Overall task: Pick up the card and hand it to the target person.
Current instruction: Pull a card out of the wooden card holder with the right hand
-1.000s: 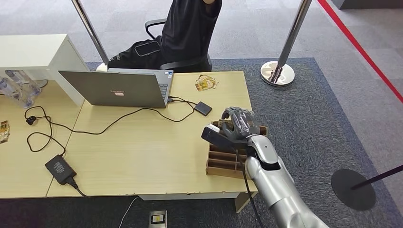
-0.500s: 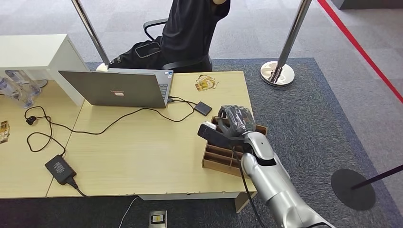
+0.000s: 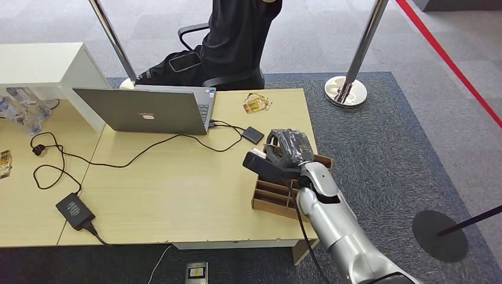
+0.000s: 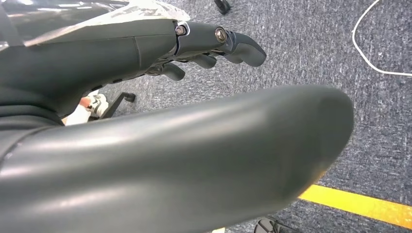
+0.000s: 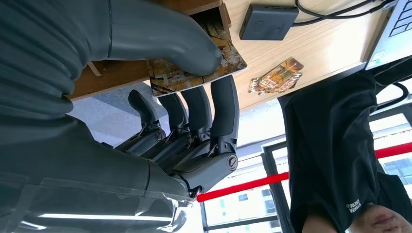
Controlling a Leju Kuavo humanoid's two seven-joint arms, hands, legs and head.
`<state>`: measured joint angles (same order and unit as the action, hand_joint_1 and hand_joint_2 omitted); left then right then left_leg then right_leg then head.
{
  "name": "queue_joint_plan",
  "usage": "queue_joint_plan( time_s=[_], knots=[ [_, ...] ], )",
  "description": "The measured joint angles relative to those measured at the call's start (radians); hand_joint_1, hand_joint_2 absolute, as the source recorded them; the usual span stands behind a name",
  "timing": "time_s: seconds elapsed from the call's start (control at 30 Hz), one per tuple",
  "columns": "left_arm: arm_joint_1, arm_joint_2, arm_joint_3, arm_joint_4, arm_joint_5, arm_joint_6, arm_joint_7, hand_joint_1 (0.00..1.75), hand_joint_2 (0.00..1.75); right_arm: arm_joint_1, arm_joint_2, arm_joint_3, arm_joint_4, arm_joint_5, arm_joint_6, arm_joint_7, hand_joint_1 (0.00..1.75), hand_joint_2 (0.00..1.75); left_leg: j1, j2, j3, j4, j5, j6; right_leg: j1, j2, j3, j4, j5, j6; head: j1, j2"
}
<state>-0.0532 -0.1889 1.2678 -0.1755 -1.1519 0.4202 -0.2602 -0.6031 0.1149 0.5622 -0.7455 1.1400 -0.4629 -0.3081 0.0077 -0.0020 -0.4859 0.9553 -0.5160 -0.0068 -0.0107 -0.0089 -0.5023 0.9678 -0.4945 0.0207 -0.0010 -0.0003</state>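
Note:
My right hand [image 3: 285, 154] hovers over the wooden card rack [image 3: 273, 197] at the table's right end. It pinches a patterned card [image 5: 194, 68] between thumb and fingers [image 5: 218, 104], and the card is lifted out of the rack [image 5: 116, 70]. In the head view a pale edge of the card [image 3: 255, 155] shows at the left of the hand. The person in black [image 3: 237, 35] sits on an office chair beyond the table's far edge. My left hand [image 4: 121, 63] hangs over grey carpet with its fingers [image 4: 238, 46] apart and nothing in it.
Loose cards [image 3: 256, 103] lie near the far table edge, with a small black box [image 3: 253, 135] on a cable beside my hand. A grey laptop [image 3: 148, 110] stands to the left. Two metal stanchion posts [image 3: 346, 89] rise beyond the table.
My right hand has moved a little left and farther away with the card. The wooden rack has shifted slightly left on the table.

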Motion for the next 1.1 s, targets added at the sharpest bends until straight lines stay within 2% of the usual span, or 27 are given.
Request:
queue_joint_plan(
  time_s=[0.37, 0.73, 1.1],
  knots=[
    [0.000, 0.001, 0.002, 0.002, -0.002, 0.001, 0.000, 0.00, 0.00, 0.002, -0.012, 0.010, -0.043, -0.024, -0.017, 0.011, 1.44, 1.75, 0.000, 0.000, 0.000, 0.000, 0.000, 0.000, 0.000, 0.000, 0.000, 0.000, 0.000, 0.000, 0.000, 0.000],
    [-0.001, 0.004, 0.001, 0.003, -0.014, -0.001, -0.002, 0.00, 0.00, 0.064, -0.066, 0.010, -0.213, -0.022, -0.014, 0.042, 1.47, 1.75, 0.000, 0.000, 0.000, 0.000, 0.000, 0.000, 0.000, 0.000, 0.000, 0.000, 0.000, 0.000, 0.000, 0.000],
    [-0.002, 0.006, 0.001, 0.003, -0.020, -0.003, 0.000, 0.00, 0.00, 0.095, -0.099, 0.010, -0.371, -0.024, 0.011, 0.039, 1.47, 1.75, 0.000, 0.000, 0.000, 0.000, 0.000, 0.000, 0.000, 0.000, 0.000, 0.000, 0.000, 0.000, 0.000, 0.000]
  ],
)
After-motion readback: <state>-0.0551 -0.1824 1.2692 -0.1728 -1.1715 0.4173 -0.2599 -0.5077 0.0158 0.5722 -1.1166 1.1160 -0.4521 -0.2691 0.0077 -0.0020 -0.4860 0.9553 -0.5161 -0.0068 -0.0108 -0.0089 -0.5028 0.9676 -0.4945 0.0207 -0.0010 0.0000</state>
